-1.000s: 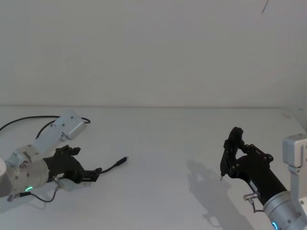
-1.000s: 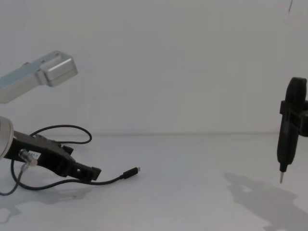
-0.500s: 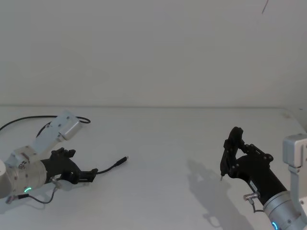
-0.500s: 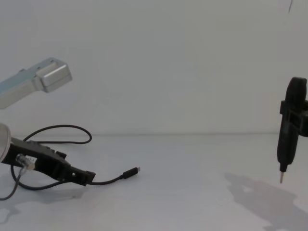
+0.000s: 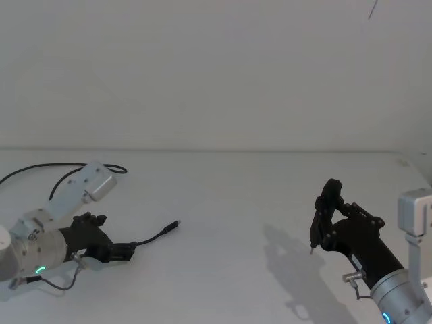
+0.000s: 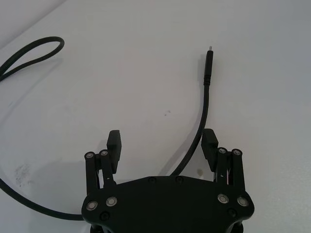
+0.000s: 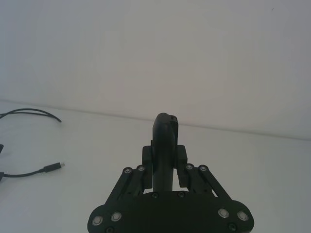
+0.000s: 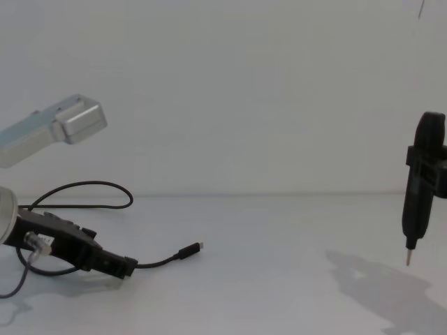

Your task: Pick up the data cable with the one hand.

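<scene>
Okay, left gripper [image 6: 163, 138] first: jaws apart, nothing clamped, sitting low on the white surface [image 5: 236, 196] near its left edge. The data cable [image 6: 205, 109] comes out from under the gripper body and passes between the two open fingers, but off-centre. It hugs one finger [image 6: 209, 139], touching or just beside, can't tell which, and leaves a wide gap to the other. From there it runs on past the fingertips in a gentle curve. Its plug [image 6: 208, 68] lies well beyond them, silver tip pointing away toward the middle of the surface. The cable's long axis roughly follows the gripper's reach, so closing the fingers should catch it crosswise. My guess is the off-centre finger meets it first and pushes it sideways. The wrist view is what shows the cable inside the jaws. The chest view sees it side-on: fingertips down at the surface, cable and plug lying flat, but not whether the cable is between the fingers. The head view adds the rest of the cable, looping back behind the left arm toward the far left corner. The right gripper [image 7: 164, 156] is idle above the right side, well apart from the cable. Its jaws are closed against a slim black tool [image 8: 417, 188] held upright, thin metal tip down. The left arm is clearly the nearer one.
</scene>
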